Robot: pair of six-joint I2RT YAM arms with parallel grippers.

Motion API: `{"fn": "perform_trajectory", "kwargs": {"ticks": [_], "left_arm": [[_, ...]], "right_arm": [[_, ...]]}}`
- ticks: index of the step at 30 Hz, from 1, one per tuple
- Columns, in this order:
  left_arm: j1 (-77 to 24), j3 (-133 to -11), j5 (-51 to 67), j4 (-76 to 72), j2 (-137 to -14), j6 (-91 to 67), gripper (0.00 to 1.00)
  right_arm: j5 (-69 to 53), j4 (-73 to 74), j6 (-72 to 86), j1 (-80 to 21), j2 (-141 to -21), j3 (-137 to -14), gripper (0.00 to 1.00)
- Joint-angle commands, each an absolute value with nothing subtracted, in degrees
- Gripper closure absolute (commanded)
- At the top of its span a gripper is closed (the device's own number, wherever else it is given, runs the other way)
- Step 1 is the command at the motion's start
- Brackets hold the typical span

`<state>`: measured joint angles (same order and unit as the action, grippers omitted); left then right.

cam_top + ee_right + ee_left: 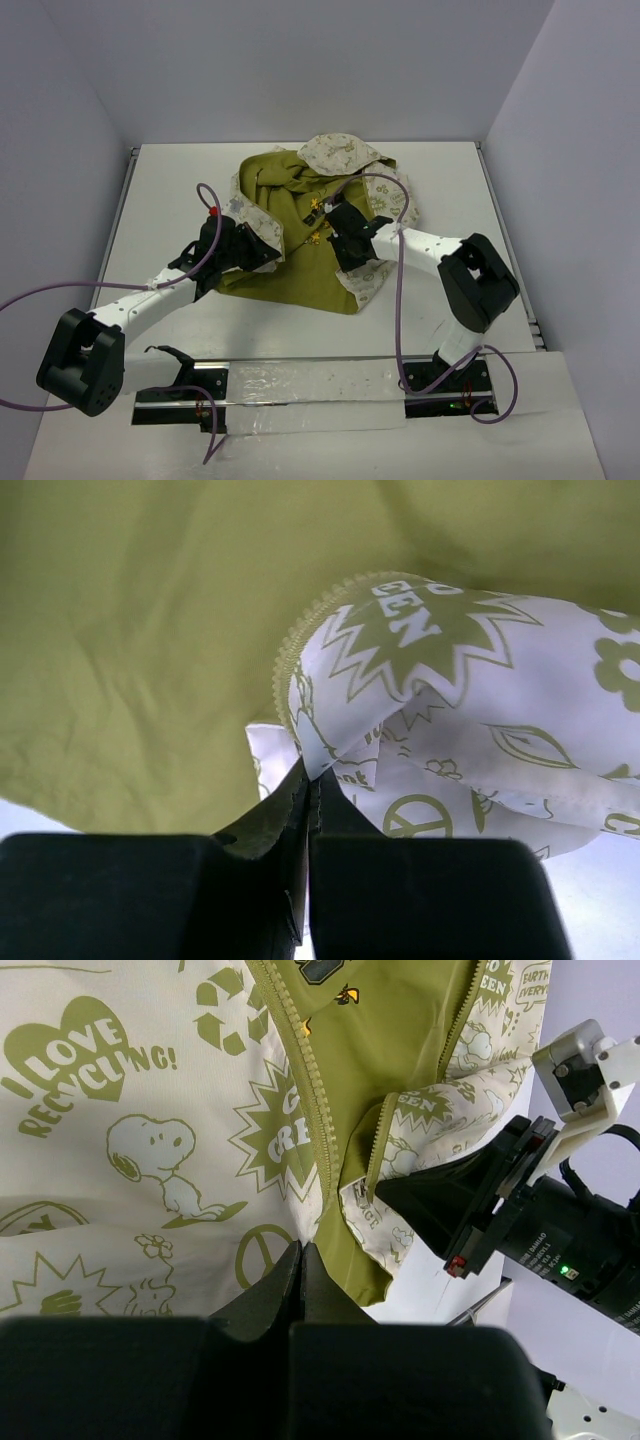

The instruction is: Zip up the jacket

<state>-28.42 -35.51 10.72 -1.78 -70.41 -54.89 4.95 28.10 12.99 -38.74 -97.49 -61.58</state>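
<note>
The jacket (300,230) lies open on the table, olive lining up, cream printed panels folded at both sides and the hood at the back. My left gripper (262,256) is shut on the left front panel's lower edge; in the left wrist view (301,1250) its tips pinch the cloth beside the olive zipper teeth (300,1070). My right gripper (350,258) is shut on the right front panel's edge; in the right wrist view (308,776) its tips pinch cream cloth just below the zipper trim (300,630). The right gripper also shows in the left wrist view (480,1200).
The white table (180,200) has a rail along its near edge (320,385). Purple cables (400,300) loop over both arms. Grey walls close in the back and sides.
</note>
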Motion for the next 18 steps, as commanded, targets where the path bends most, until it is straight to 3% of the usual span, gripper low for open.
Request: {"fn": "perform_trajectory", "kwargs": {"ticks": [1,9,18], "left_arm": [[-28.7,-37.5,10.7,-3.3,-69.7,-54.4,1.0],[-28.8,-38.5,8.7,-1.8,-66.6,-53.1,1.0],[-28.9,-40.6,13.5,-4.5,-62.3,-47.1,1.0]], "right_arm": [[0.3,27.1,12.8,-39.0,-92.2,-61.5,1.0],[-11.6,21.0,14.8,-37.7,-78.6,-58.9,1.0],[-18.6,-2.7,20.0,-37.5,-66.3,-48.4,1.0]]}}
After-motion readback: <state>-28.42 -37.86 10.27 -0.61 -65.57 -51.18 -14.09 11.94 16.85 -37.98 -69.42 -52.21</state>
